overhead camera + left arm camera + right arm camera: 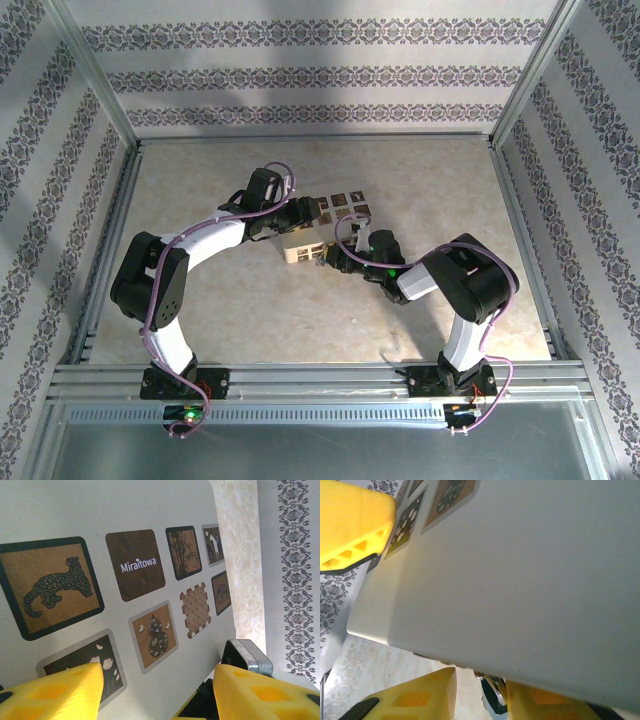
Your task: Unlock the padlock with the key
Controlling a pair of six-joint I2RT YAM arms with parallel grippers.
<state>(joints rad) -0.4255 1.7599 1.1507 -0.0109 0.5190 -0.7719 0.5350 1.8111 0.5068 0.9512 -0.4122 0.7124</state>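
Observation:
The cream box [322,228] with dark tiles lies mid-table. My left gripper [292,218] is at its left end. In the left wrist view its jaws [157,680] stand wide apart over the tiled face [165,510], which ends by the right finger; I cannot tell if they touch it. By the box's lower edge is a dark, silver-edged piece of my right gripper. My right gripper [335,258] is under the box's near side. Its fingers [480,690] sit narrowly either side of the blue and silver padlock [492,696], with a gap on the left. The key is hidden.
The stone-look table [300,320] is ringed by metal rails [320,375] and patterned walls [60,150]. The box's plain side [520,570] hangs close over the right fingers. The left gripper's yellow finger [350,530] is at the box's far corner.

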